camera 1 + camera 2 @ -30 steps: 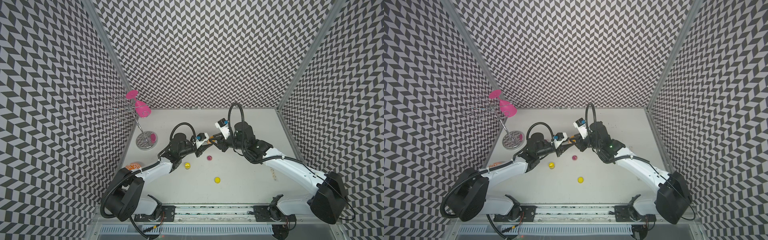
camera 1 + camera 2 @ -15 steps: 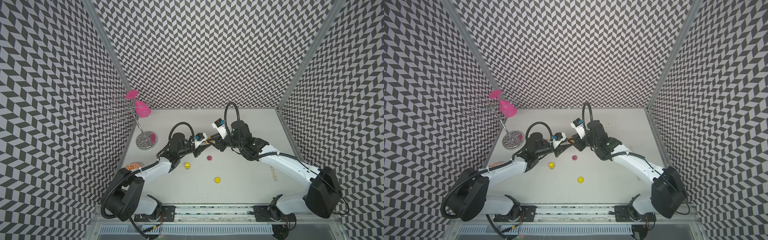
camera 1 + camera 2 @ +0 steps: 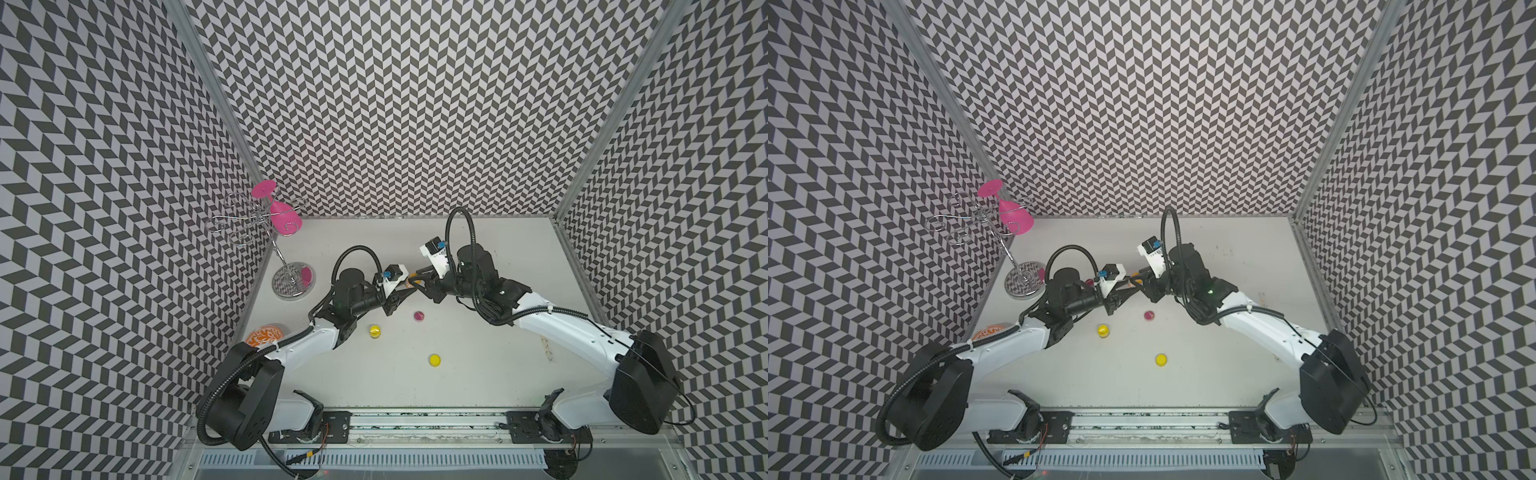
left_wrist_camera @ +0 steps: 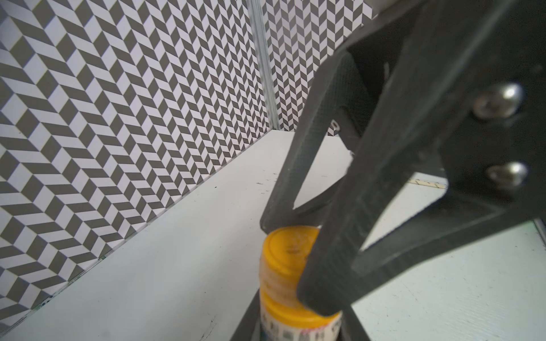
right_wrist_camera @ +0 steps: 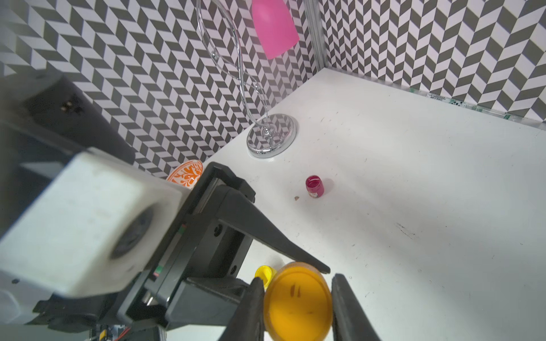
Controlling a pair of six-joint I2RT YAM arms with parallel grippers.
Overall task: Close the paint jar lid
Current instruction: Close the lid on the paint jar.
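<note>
Item: orange paint jar (image 4: pixel 280 307), between both arms, well apart from the chrome rack (image 3: pixel 291 282). Left end effector (image 3: pixel 409 289) clenched round its body. Right end effector (image 5: pixel 297 279) grasping the lid (image 5: pixel 297 310) sitting on top.

Mid-frame in a top view: paint jar (image 3: pixel 411 283) between left gripper (image 3: pixel 406 290) and right gripper (image 3: pixel 420 286), lid (image 5: pixel 297 301) on top. Just below, small jar (image 3: pixel 419 316); lower left, another small jar (image 3: pixel 375 331); lower still, loose lid (image 3: pixel 435 360). Far left: glass rack (image 3: pixel 286 286) with hanging wine glass (image 3: pixel 282 216), bowl (image 3: pixel 266 336) lower in frame.

Bright even light; foreground seemingly blurred
</note>
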